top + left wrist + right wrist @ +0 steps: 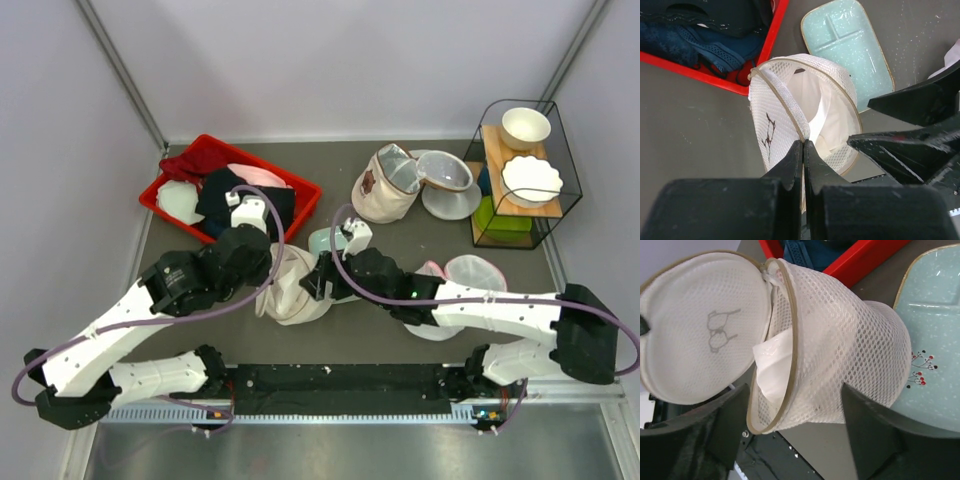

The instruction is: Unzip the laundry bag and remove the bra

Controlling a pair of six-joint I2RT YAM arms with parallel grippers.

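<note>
Left pincer (803,146) clamps shut on the unzipped lid of the laundry bag (767,110), centre frame.
Right pincer (794,390), fingers spread, straddles the drum, its axis running across them; the mouth gapes lower left, showing only white fabric. Bra unseen, likely inside; right arm nearer.

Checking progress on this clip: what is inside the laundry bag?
In the open laundry bag only a white fabric fold shows. No taupe bra is visible; the mesh wall covers the deeper interior.

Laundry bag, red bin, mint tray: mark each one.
laundry bag (855,340), right wrist view, on its mesh side wall.
red bin (690,71), left wrist view, on its near rim.
mint tray (850,45), left wrist view, on its bare glazed floor.
</note>
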